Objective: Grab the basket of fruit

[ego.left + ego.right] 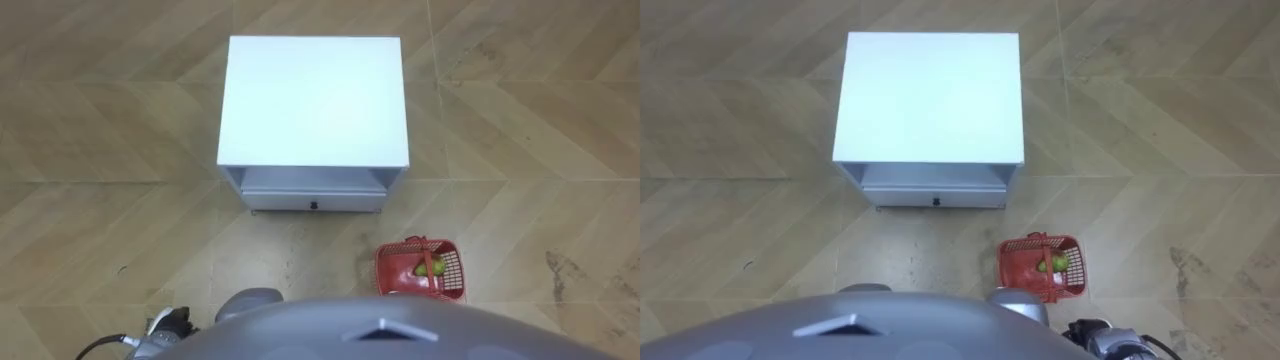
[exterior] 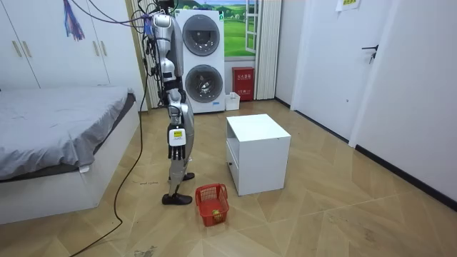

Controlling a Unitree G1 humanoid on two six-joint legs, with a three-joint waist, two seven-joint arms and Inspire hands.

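The fruit basket (image 1: 392, 264) is red plastic with a handle over its top and holds green and yellow fruit (image 1: 431, 267). It stands on the wooden floor to my front right, a little short of the white nightstand (image 1: 312, 100). In the room view I stand upright between the bed and the nightstand, with the basket (image 2: 212, 203) by my feet. My right hand (image 2: 176, 148) hangs at my side well above it, fingers relaxed and holding nothing. Part of my left hand (image 1: 168, 324) shows at the lower left, apart from the basket.
The nightstand (image 2: 257, 135) has an open shelf and a drawer with a dark knob (image 1: 313, 205) facing me. A bed (image 2: 57, 135) lies behind me. Stacked washing machines (image 2: 203, 61) and a red box (image 2: 243, 83) stand by the far wall.
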